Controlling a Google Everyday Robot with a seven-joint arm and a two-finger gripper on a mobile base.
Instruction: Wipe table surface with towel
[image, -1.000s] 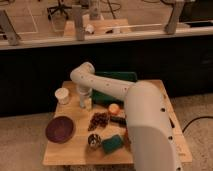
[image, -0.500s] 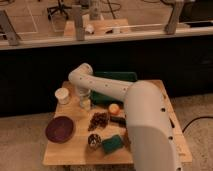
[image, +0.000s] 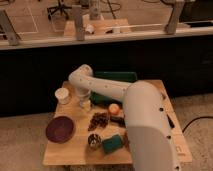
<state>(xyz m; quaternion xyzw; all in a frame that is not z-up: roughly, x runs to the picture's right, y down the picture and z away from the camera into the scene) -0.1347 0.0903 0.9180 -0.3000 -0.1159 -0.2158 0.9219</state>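
1. Camera view: the light-brown wooden plank worktop (image: 75, 152) fills the lower middle. The white robot arm (image: 145, 125) rises from the worktop's 5 o'clock corner and reaches across to an elbow at 11 o'clock.
2. The tool (image: 85, 103) hangs down from that elbow, low over the worktop at about 10 o'clock. It is released, jaws spread wide; whether it touches anything I cannot tell.
3. The small grey-blue towel cannot be told apart from the tool and arm there.
4. A white round cup (image: 62, 95) stands just beside the tool, at its 9 o'clock. A dark green plastic tray (image: 120, 77) lies at the worktop's 12 o'clock edge, partly behind the arm.
5. A round dark purple bowl (image: 60, 129) sits at 8 o'clock.
6. An orange round fruit (image: 114, 108) lies near the centre, with a bunch of dark red grapes at its 7 o'clock.
7. A teal rectangular sponge (image: 112, 143) lies at 6 o'clock, with a small grey round cup (image: 94, 141) just beside it.
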